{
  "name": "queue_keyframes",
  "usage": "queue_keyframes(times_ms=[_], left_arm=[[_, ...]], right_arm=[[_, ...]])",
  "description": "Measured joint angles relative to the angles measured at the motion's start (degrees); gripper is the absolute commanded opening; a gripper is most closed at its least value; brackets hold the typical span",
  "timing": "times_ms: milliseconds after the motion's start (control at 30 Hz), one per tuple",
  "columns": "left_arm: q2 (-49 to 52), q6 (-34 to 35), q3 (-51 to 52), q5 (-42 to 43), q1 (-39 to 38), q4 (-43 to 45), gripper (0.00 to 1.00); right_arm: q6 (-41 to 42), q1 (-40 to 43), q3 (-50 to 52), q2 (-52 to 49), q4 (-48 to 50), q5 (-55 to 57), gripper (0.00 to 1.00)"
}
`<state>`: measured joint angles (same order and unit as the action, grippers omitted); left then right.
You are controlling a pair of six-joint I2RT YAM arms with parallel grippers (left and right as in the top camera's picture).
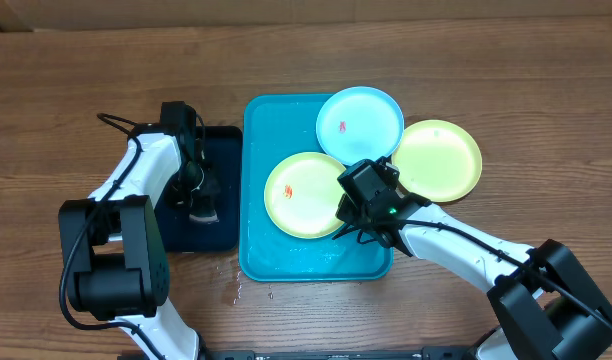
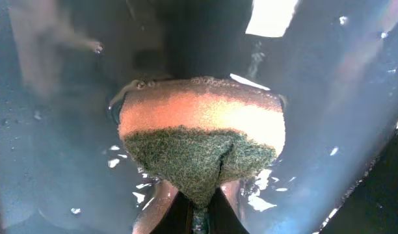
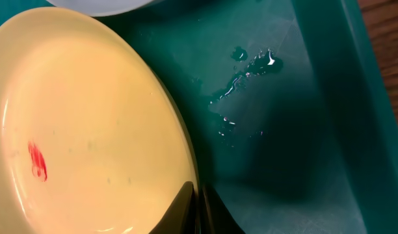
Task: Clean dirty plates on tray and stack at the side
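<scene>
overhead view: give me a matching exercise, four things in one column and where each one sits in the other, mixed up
1 sponge
2 light cyan plate
3 smeared yellow-green plate
4 plain yellow-green plate

a on the table beside the blue tray
b in the black tray
c inside the blue tray
d over the blue tray's far right corner

Pairs: 1-b, 2-d, 3-c, 4-a

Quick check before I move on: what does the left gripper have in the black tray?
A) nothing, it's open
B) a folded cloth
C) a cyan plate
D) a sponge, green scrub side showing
D: the left wrist view shows the left gripper shut on an orange sponge with a green scrub face, down in the wet black tray.
</scene>
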<state>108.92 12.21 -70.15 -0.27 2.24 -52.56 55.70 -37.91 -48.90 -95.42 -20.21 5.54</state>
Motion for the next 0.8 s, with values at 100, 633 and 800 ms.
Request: queue_keyframes(times_ms=[100,633,800], left_arm=[[-0.15,-0.20,-0.61,0.02,0.00,-0.61,0.04],[-5.18,-0.63,-2.14,-0.46,0.00,6.36,0.04],[-5.16,-0.66,-1.25,-0.42,0.00,6.54,0.04]], right_arm=[[-0.28,0.00,-0.02,0.00,0.09,0.07,0.28],[-0.22,0.00,-0.02,0.00,1.77,1.68,0.32],[-0.22,0.00,-0.02,0.00,2.69,3.08,0.31]])
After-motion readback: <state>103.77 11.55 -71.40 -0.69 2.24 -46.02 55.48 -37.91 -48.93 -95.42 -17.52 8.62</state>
